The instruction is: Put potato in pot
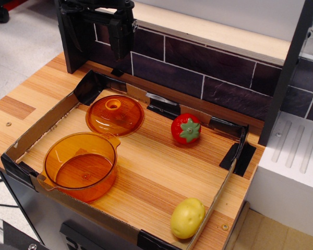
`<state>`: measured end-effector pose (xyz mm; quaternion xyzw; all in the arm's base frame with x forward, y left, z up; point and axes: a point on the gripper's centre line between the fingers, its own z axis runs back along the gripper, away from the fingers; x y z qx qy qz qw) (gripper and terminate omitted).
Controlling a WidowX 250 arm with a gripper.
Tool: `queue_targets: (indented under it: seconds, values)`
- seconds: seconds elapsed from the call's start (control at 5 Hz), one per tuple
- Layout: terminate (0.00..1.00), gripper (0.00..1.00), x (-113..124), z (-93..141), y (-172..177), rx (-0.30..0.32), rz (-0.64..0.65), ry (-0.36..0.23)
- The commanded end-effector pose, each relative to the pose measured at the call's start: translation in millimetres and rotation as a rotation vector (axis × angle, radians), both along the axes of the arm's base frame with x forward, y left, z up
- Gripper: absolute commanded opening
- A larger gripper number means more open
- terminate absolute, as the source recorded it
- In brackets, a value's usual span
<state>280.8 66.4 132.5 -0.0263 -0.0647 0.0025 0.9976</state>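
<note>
The pale-yellow potato (pixel 188 217) lies at the front right corner of the tray, against the cardboard rim. The transparent orange pot (pixel 81 165) stands at the front left, upright and empty. My black gripper (pixel 121 48) hangs at the back left, high above the tray and far from both the potato and the pot. Its fingers point down, and they are open. It holds nothing that I can see.
A flat orange lid (pixel 115 114) with a centre knob lies behind the pot. A red strawberry toy (pixel 185 129) with a green top stands at the back middle. A low cardboard rim (pixel 219 195) surrounds the wooden board. A dark tiled wall (pixel 208 70) stands behind.
</note>
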Motion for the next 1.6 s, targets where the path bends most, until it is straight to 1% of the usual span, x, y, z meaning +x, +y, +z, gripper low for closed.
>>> queue_targets:
  seconds: [0.0,0.2,0.4,0.6,0.8,1.0,1.2,1.4]
  values:
    - [0.0,1.0,0.0,0.0,0.0,0.0,0.0,0.0]
    - [0.0,1.0,-10.3,5.7,-19.9,0.019,-0.04,-0.037]
    - [0.0,1.0,-19.7,11.4,-39.5,-0.086,-0.109,0.009]
    - [0.0,1.0,-32.2,5.0,-58.0,-0.159,-0.194,0.051]
    - [0.0,1.0,-41.0,-4.9,-71.2,-0.186,-0.231,0.127]
    - [0.0,1.0,-48.2,-18.0,-80.1,-0.187,-0.243,0.131]
    - [0.0,1.0,-50.3,-34.2,-87.4,-0.185,-0.265,0.158]
    - [0.0,1.0,-52.5,-47.4,-94.8,-0.17,-0.273,0.156]
